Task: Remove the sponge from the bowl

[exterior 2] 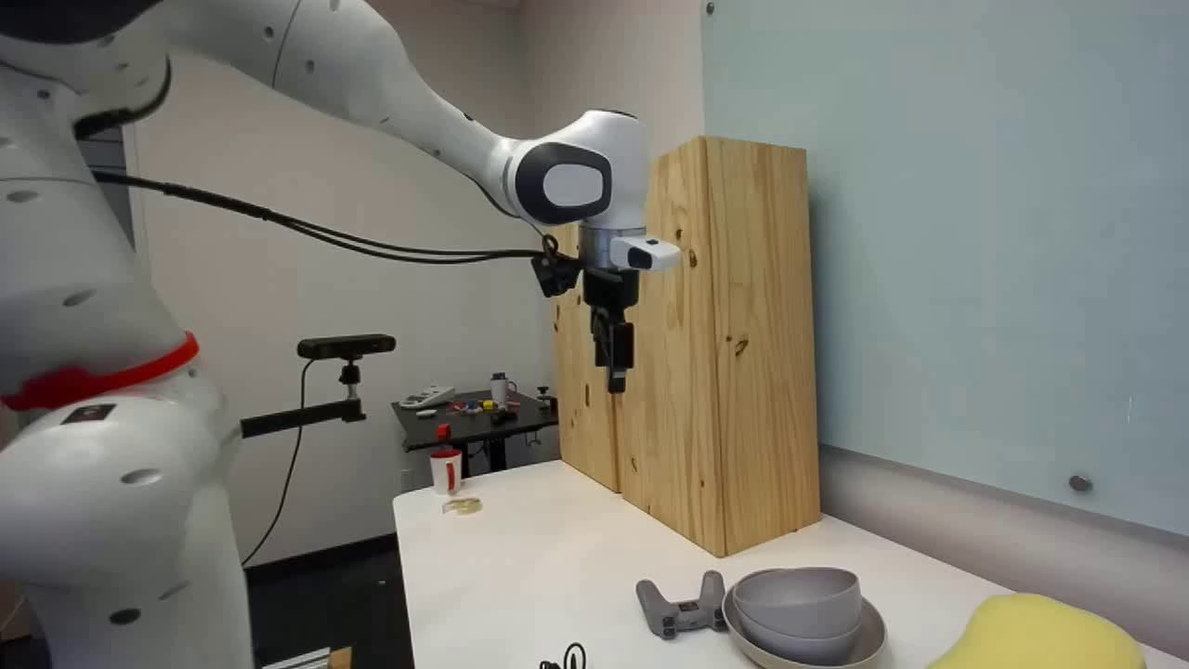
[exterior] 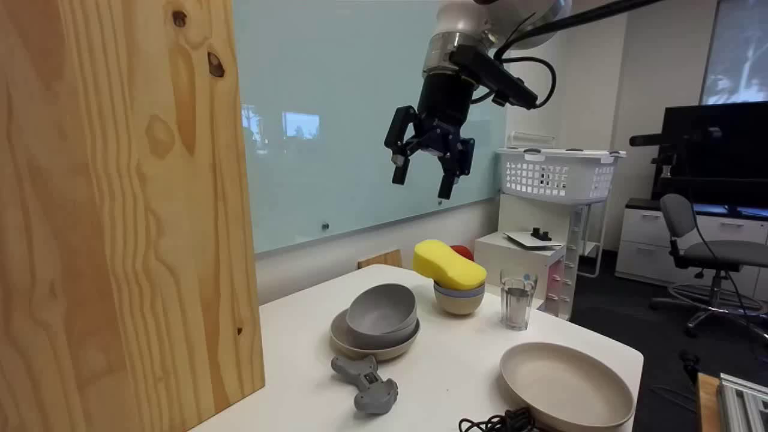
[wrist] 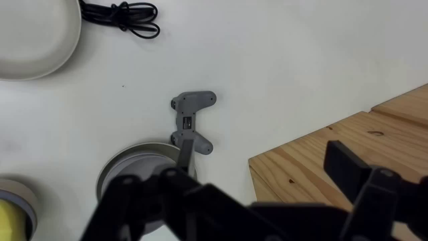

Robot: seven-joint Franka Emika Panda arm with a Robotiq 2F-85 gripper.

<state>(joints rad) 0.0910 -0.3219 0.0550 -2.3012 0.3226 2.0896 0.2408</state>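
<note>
- Your gripper (exterior: 423, 181) hangs well above the white table (exterior: 456, 369); its jaws stand wide apart.
- In an exterior view, the yellow sponge (exterior: 449, 264) sits tilted in the small bowl (exterior: 461, 305) toward the far side, its left end raised past the rim (your wrist view catches only part of both).
- Just right of that bowl you have a clear glass (exterior: 517, 303), upright.
- Left and nearer there, you see two grey bowls (exterior: 384, 311) nested on a shallow dish (exterior: 401, 349).
- Nearer again, a grey controller (exterior: 367, 379); whether it touches the dish, you cannot tell.
- Near right, a wide beige bowl (exterior: 567, 384), a bundled black cable (wrist: 122, 16) beside it.
</note>
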